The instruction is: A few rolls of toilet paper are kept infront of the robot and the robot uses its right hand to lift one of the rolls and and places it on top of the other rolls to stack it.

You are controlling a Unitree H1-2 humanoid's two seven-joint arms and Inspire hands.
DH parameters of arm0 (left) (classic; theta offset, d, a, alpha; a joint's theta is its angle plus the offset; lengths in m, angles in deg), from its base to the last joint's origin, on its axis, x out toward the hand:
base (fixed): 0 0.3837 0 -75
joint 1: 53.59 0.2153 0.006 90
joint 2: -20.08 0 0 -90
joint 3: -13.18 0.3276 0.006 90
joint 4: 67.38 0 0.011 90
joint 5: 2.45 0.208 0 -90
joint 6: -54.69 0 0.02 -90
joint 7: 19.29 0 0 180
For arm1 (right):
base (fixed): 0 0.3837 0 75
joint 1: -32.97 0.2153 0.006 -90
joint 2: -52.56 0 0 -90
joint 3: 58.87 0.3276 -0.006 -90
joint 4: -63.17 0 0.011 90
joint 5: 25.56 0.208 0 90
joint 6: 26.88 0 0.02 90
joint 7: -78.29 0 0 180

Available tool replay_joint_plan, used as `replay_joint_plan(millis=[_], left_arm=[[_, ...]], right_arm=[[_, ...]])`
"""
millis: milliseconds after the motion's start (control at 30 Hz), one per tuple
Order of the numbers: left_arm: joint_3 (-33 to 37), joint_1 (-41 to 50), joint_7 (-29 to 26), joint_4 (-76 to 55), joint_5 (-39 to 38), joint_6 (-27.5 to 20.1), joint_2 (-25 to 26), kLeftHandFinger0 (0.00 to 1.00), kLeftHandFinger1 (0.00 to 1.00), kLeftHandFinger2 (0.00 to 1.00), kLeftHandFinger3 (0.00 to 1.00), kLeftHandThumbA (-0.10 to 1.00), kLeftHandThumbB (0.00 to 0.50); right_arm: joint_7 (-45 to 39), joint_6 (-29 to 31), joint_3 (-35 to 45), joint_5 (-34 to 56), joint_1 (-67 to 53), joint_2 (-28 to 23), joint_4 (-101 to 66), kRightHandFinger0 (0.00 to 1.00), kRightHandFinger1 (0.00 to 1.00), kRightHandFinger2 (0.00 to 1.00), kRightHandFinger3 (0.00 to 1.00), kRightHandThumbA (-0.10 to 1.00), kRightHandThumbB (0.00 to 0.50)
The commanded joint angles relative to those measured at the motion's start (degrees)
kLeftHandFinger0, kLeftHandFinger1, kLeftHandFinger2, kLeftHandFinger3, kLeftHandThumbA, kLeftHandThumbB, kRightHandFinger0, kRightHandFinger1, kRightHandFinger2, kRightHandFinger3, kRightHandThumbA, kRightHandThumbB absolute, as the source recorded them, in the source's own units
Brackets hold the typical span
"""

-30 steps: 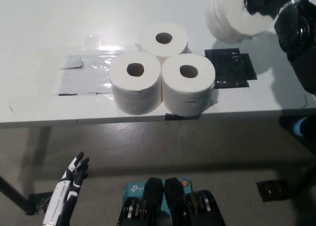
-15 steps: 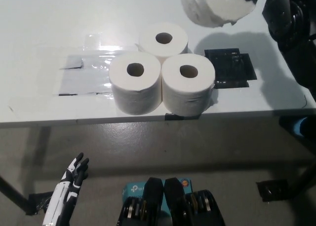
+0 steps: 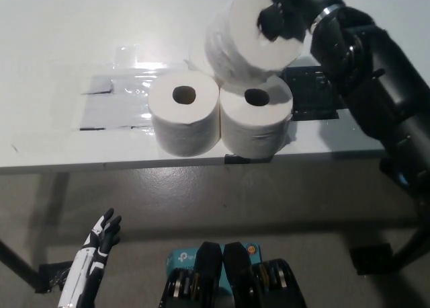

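Two white toilet paper rolls stand upright side by side near the table's front edge, the left roll (image 3: 184,111) and the right roll (image 3: 256,119). A third roll behind them is mostly hidden. My black right hand (image 3: 287,5) is shut on a fourth roll (image 3: 250,40), tilted on its side and held in the air above the back and right rolls. My white left hand (image 3: 99,239) hangs low at the lower left, below the table, fingers apart.
The white table (image 3: 67,39) has a clear taped sheet (image 3: 111,103) left of the rolls and a black square patch (image 3: 310,93) to their right. The table's front edge runs just before the rolls.
My right arm has carried the held roll left and toward the camera, from the upper right to over the standing rolls. The other rolls and my left hand have not moved.
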Motion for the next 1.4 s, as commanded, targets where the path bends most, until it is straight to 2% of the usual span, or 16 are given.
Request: replay_joint_plan(millis=[0,33,167,233,433,633,667,700,733,767,800,833,867,900,1033,1367], left_arm=[[0.5,0.4,0.5,-1.8,0.0,-1.6,0.5,1.00,1.00,1.00,1.00,0.97,0.191],[0.5,0.3,0.5,-1.8,0.0,-1.5,0.5,1.00,1.00,1.00,1.00,0.97,0.189],[0.5,0.0,0.6,-1.9,-0.2,-1.4,0.5,1.00,1.00,1.00,1.00,0.97,0.187],[0.5,0.0,0.7,-1.8,-0.4,-1.8,0.6,1.00,1.00,1.00,1.00,0.97,0.168],[0.6,0.0,0.7,-1.9,-0.4,-1.7,0.7,1.00,1.00,1.00,1.00,0.97,0.187],[0.7,-0.1,0.6,-1.7,-0.1,-2.0,0.7,1.00,1.00,1.00,1.00,0.98,0.165],[0.7,0.0,0.7,-1.7,-0.1,-2.1,0.8,1.00,1.00,1.00,1.00,0.98,0.162],[0.6,0.1,0.7,-1.9,-0.3,-1.6,0.6,1.00,1.00,1.00,1.00,0.97,0.163],[0.6,0.0,0.6,-1.9,-0.2,-1.6,0.6,1.00,1.00,1.00,1.00,0.97,0.174],[0.7,0.0,0.7,-1.9,-0.1,-1.4,0.7,1.00,1.00,1.00,1.00,0.97,0.182],[0.8,-0.2,0.7,-1.8,0.1,-1.4,0.7,1.00,1.00,1.00,1.00,0.97,0.184],[0.8,-0.2,0.6,-1.7,0.4,-1.7,0.8,1.00,1.00,1.00,1.00,0.97,0.179],[0.9,-0.3,0.6,-1.6,0.4,-1.8,0.8,1.00,1.00,1.00,1.00,0.97,0.178],[0.9,-0.3,0.6,-1.6,0.3,-1.7,0.7,1.00,1.00,1.00,1.00,0.97,0.177],[1.0,-0.5,0.7,-1.5,0.4,-2.5,1.0,1.00,1.00,1.00,1.00,0.96,0.150],[0.9,-0.8,0.7,-1.6,0.0,-1.9,1.1,1.00,1.00,1.00,1.00,0.94,0.128]], right_arm=[[-0.2,1.3,-0.5,-1.0,3.2,0.3,0.4,0.00,0.05,0.41,0.12,0.83,0.000],[0.0,1.1,-0.7,-1.1,3.5,0.8,0.9,0.00,0.07,0.44,0.11,0.82,0.000],[-0.2,0.4,-1.2,-1.4,3.7,1.2,1.3,0.00,0.15,0.50,0.39,0.83,0.000],[-0.3,0.7,-1.3,-1.1,4.0,1.8,2.5,0.00,0.19,0.53,0.45,0.86,0.000],[0.7,2.7,-3.1,-2.7,4.6,2.1,4.9,0.00,0.10,0.45,0.46,0.90,0.000],[-3.5,0.2,-2.9,-1.4,5.6,2.7,6.1,0.00,0.17,0.52,0.54,0.92,0.006],[-4.2,-1.7,-3.1,-1.8,5.8,2.9,6.2,0.00,0.15,0.47,0.52,0.96,0.070],[-4.8,-2.3,-3.3,-2.1,6.2,3.0,6.4,0.00,0.02,0.24,0.40,0.98,0.138],[-6.1,-2.8,-4.0,-2.6,6.7,2.8,6.6,0.01,0.07,0.27,0.46,1.00,0.195],[-6.9,-2.5,-4.4,-2.8,7.1,2.6,6.9,0.00,0.02,0.20,0.62,1.00,0.260],[-7.7,-2.5,-4.5,-2.5,7.3,2.4,6.9,0.24,0.29,0.45,0.85,1.00,0.322],[-9.6,-2.5,-4.4,-1.6,7.7,2.3,7.1,0.69,0.80,0.96,1.00,1.00,0.399],[-10.9,-3.0,-4.2,-0.9,7.8,2.2,6.9,0.83,0.96,1.00,1.00,1.00,0.384],[-12.5,-3.4,-3.8,0.0,8.0,2.1,6.8,1.00,1.00,1.00,1.00,1.00,0.407],[-14.2,-1.7,-2.6,1.7,8.2,1.8,6.3,1.00,1.00,1.00,1.00,1.00,0.439],[-16.7,-0.6,-1.0,3.5,10.5,2.5,8.1,1.00,1.00,1.00,1.00,0.96,0.439]])
